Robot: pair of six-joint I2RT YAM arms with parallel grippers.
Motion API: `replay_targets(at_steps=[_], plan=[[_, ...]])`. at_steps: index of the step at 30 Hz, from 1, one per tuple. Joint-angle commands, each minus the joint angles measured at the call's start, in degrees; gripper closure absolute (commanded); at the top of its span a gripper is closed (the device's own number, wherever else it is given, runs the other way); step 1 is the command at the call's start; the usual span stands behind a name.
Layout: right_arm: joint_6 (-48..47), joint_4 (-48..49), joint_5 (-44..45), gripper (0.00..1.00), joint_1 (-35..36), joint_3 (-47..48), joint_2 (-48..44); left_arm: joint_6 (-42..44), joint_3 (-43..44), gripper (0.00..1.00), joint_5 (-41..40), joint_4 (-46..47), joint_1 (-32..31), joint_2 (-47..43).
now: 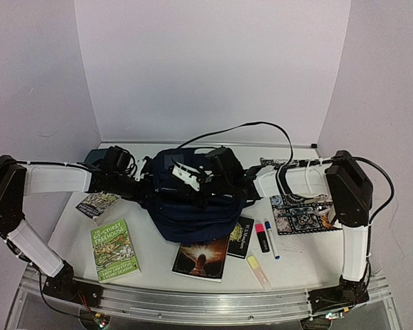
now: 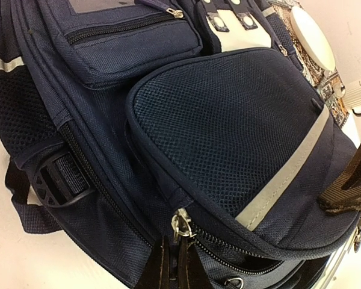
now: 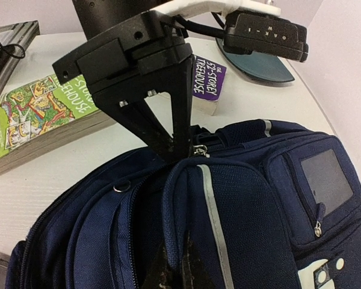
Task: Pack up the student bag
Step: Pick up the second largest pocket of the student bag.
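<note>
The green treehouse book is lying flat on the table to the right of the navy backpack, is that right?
Not quite. The top external view shows the green treehouse book lying flat on the table, but to the left of the navy backpack, not the right.

The top external view looks down from above and behind, taking in the whole table [image 1: 303, 254], with the student bag [image 1: 193, 203] at centre frame. The left wrist view sits very near the bag, facing along it over the left gripper [image 2: 174, 262] at bottom centre. The right wrist view, just as near, faces the opposite way over the right gripper [image 3: 174, 268]. Both wrist views share the zip pull [image 2: 180, 226] and each shows the other gripper
</note>
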Motion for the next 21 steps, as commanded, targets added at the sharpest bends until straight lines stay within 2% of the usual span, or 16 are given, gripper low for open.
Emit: replay_targets(at_steps=[1,2,5,9,14,21], plan=[[-0.72,-2.94,-3.37,1.00,-0.35,1.00,-4.42,-1.00,-0.31,0.96,-13.16,-0.30,5.20,0.98],[-0.90,-2.95,-3.24,1.00,-0.35,1.25,-4.18,-0.20,-0.83,0.91,-12.02,0.56,5.20,-0.06],[-1.81,-3.04,-2.85,1.00,-0.35,2.01,-3.63,2.25,-2.63,0.65,-8.87,3.25,5.11,-4.32],[-2.30,-3.36,-2.65,1.00,-0.35,3.13,-3.30,5.08,-5.10,0.45,-3.77,7.36,4.81,-9.85],[-5.02,-3.90,-2.44,1.00,-0.35,4.25,-3.53,9.30,-6.37,0.36,-1.24,10.00,2.04,-13.17],[-10.41,-4.22,-1.84,1.00,-0.38,5.69,-4.28,17.99,-6.97,0.29,-4.45,14.45,-4.08,-14.84]])
